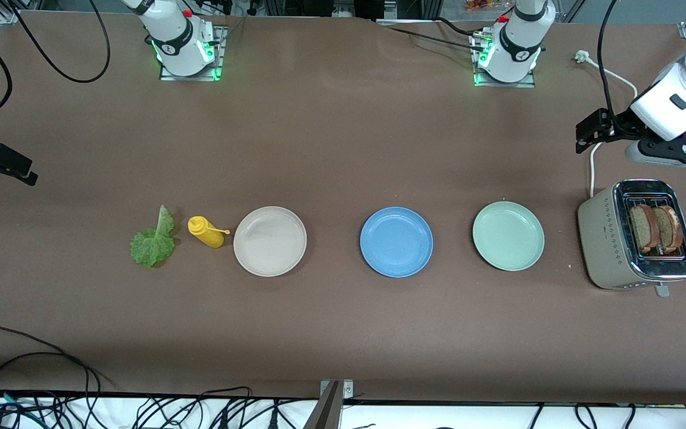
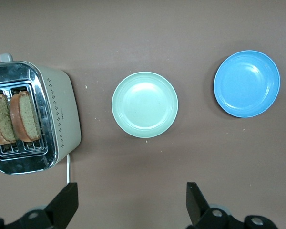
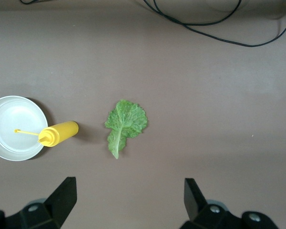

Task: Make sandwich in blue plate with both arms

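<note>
The blue plate [image 1: 396,241] lies bare in the middle of the table and also shows in the left wrist view [image 2: 247,84]. Two brown bread slices [image 1: 655,227] stand in the toaster [image 1: 602,238]; they also show in the left wrist view [image 2: 13,117]. The green lettuce leaf [image 1: 153,241] lies flat toward the right arm's end and shows in the right wrist view [image 3: 125,124]. My left gripper [image 1: 584,136] is open and empty, over bare table by the toaster's cord [image 2: 131,205]. My right gripper [image 1: 24,170] is open and empty, over bare table at the right arm's end [image 3: 128,198].
A pale green plate [image 1: 508,235] lies between the blue plate and the toaster. A cream-white plate [image 1: 270,241] lies between the blue plate and a yellow mustard bottle [image 1: 206,231], which lies on its side beside the lettuce. Cables run along the table's front edge.
</note>
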Robot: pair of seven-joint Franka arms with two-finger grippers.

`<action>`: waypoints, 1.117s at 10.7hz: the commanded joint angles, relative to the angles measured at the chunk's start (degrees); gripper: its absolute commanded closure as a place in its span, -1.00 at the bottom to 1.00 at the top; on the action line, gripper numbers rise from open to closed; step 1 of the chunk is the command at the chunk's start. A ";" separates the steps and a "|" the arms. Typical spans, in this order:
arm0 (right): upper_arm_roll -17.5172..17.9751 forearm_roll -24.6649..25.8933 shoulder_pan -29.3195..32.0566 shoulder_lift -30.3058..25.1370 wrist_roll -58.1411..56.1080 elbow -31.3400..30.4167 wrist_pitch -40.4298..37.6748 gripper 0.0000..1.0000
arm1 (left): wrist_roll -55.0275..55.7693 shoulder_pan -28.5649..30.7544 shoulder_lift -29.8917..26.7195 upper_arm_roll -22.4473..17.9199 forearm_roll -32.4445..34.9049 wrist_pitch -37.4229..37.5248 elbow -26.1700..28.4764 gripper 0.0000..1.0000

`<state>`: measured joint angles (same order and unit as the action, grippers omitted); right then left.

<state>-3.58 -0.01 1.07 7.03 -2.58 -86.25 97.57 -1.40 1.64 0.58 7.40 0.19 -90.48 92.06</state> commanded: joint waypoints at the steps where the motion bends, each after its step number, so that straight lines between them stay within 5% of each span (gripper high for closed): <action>1: 0.06 -0.33 -0.11 0.00 0.30 0.73 -0.80 -1.00 | -0.53 0.47 -0.32 0.07 -0.98 -0.22 0.31 -1.00; 12: -0.03 -1.39 -0.02 -0.61 0.30 0.82 -1.42 -1.00 | -0.53 0.47 -0.32 -0.02 -0.98 -0.22 0.31 -1.00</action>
<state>-3.63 -0.42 1.05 6.57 -2.55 -86.21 97.25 -1.40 1.65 0.59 7.40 0.19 -90.48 92.06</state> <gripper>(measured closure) 0.000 0.000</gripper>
